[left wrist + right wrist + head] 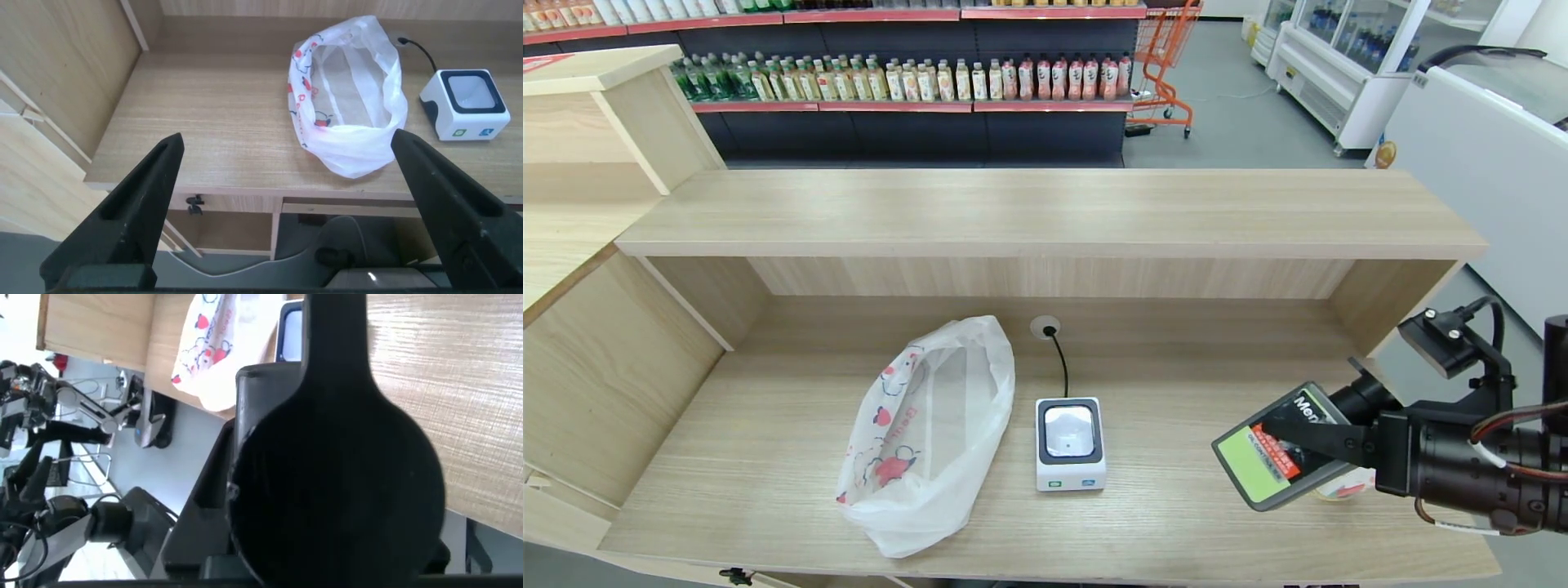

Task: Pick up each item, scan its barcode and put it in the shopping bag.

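Packet [1278,449], flat and dark-edged with a green panel and a red label on its face, clamped in the right tool [1311,441] and held tilted in the air over the right end of the bench [1176,514], printed face upward. Well apart from the scanner [1070,443], off to its right. One black finger [1319,437] laid across the printed face; the other hidden behind the packet. Just under the packet's lower corner, a small white and red thing [1343,487], mostly hidden, kind not clear.

Scanner white with a dark frame around its glass top, upright on the bench near the middle, its black cable [1062,363] running back to a round hole in the bench top. Just beside it on the left, not touching, the shopping bag [927,433]: thin white plastic with red prints, lying slack on the bench, mouth gaping open.

Left tool [288,143] wide open and empty, both dark fingers [139,212] spread far apart, hanging out in front of the bench's near edge on the bag's side.

Behind the bench, a shop shelf lined with bottles [907,82].
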You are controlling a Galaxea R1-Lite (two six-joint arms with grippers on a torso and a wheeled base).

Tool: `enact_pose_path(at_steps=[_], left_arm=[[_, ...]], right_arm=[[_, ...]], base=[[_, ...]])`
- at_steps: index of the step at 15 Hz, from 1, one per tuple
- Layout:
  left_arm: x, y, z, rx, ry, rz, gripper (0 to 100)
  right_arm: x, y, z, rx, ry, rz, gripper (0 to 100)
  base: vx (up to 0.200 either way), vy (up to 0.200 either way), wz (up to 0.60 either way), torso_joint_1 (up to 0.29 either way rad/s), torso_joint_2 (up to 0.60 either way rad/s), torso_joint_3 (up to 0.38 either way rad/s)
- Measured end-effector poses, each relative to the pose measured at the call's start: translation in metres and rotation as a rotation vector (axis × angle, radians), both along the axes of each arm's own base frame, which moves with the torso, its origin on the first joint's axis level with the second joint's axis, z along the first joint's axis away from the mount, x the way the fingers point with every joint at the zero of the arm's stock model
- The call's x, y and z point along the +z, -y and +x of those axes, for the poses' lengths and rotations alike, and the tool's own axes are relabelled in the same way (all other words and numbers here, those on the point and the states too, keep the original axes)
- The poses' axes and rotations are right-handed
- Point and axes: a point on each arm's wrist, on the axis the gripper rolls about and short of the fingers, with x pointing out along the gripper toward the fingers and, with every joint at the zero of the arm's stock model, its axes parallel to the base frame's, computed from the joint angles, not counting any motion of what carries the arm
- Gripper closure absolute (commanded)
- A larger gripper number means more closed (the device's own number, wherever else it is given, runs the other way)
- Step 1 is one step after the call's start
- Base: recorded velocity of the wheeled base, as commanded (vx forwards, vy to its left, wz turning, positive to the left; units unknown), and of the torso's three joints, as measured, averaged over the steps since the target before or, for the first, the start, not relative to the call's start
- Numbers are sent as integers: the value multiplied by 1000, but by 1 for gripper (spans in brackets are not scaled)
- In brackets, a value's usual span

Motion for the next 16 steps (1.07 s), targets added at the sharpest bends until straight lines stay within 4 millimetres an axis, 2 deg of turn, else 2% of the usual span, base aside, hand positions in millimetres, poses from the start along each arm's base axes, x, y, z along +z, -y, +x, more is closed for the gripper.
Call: enact_pose_path(at_steps=[3,11,13,16], left_arm=[[0,0,0,0,0,-1,0],[0,0,0,0,0,-4,0],[0,0,0,0,0,-4,0],[0,0,0,0,0,-2,0]], right_arm=[[0,0,0,0,4,-1,100],[-3,-1,5,-12,-9,-17,100],[-10,-3,12,11,7,-72,100],[-19,-10,36,15,27,-161,100]], base=[[0,0,0,0,0,0],[0,200,0,1,-1,3],[0,200,0,2,2,0],[0,0,0,0,0,0]])
